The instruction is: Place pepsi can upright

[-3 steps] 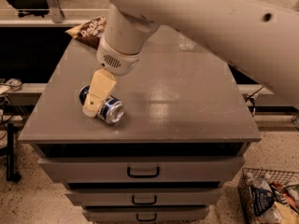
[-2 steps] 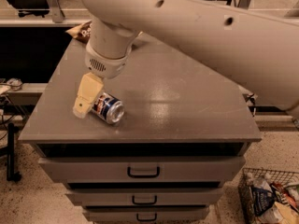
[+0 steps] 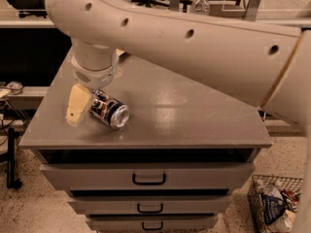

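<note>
The pepsi can (image 3: pixel 110 109), dark blue with a silver end facing front right, lies on its side near the front left of the grey cabinet top (image 3: pixel 194 115). My gripper (image 3: pixel 77 106), cream-coloured under a white wrist, hangs down just left of the can, touching or nearly touching its left end, close to the tabletop. My big white arm crosses the whole upper view and hides the back of the cabinet top.
The cabinet has several drawers with dark handles (image 3: pixel 149 178) below the front edge. A clear water bottle (image 3: pixel 200 3) stands on a table behind. A wire basket (image 3: pixel 273 203) with rubbish sits on the floor at the bottom right.
My gripper has slid left, from over the can to beside its left end. The can still lies on its side in about the same place.
</note>
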Robot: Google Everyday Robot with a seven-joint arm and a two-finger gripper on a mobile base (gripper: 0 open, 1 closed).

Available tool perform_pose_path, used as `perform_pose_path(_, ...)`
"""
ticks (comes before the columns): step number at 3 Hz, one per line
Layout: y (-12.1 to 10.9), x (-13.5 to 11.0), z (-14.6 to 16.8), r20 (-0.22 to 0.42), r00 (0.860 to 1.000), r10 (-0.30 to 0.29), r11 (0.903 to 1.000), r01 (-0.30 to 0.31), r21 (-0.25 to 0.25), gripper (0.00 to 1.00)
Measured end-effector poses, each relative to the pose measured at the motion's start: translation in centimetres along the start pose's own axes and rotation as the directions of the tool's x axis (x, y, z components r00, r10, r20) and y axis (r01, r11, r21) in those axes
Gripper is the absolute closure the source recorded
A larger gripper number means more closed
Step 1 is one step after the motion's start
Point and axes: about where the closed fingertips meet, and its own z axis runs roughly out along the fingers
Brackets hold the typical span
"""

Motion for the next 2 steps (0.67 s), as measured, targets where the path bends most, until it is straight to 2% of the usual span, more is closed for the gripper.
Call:
perform_pose_path(1, 0.06, -0.02, 0.98, -0.041, 0.999, 0.017, 0.9988, -0.015, 0.048, 0.18)
perform_pose_path(2, -0.19, 0.20, 1.37, -0.065, 0.997, 0.034, 0.9957, -0.028, 0.088, 0.47)
